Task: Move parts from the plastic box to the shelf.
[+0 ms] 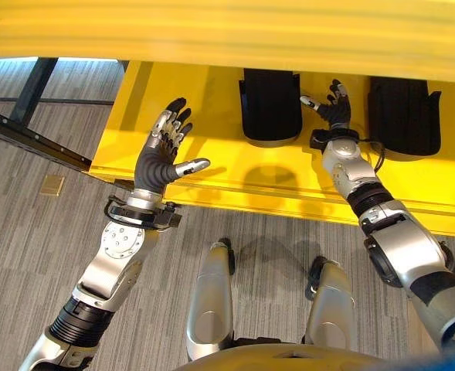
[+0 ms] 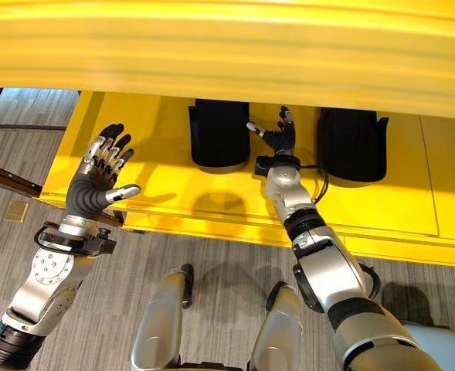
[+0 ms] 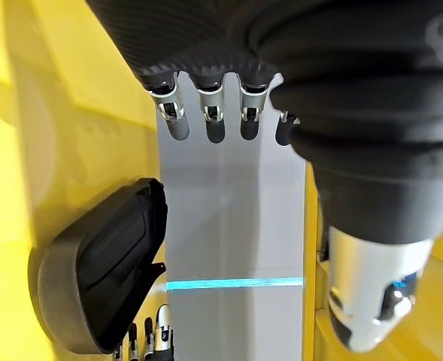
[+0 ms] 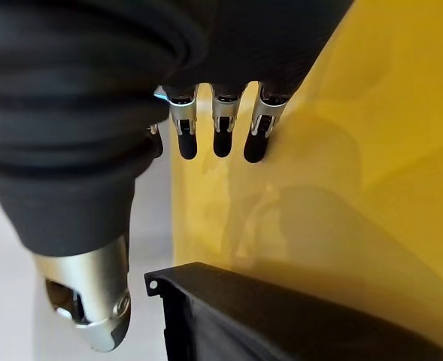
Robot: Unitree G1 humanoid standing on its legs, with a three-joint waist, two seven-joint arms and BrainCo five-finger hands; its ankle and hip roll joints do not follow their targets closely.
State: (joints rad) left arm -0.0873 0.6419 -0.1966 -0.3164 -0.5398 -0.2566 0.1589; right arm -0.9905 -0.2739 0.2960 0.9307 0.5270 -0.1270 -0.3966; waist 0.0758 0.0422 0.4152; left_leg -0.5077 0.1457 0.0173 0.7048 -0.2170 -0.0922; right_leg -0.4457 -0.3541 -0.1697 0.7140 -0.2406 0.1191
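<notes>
Yellow shelf [image 1: 212, 166] above grey carpet [image 1: 26, 224] carries two black parts [image 1: 270, 104]; both hands' fingers [image 1: 169, 127] spread empty.

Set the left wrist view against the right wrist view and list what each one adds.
Left wrist view: a rounded black part, the right hand past it, and a pale grey panel with a blue line. Right wrist view: a squared black corner with a small hole. Both: the yellow shelf and an open hand; the left hand holds nothing.
</notes>
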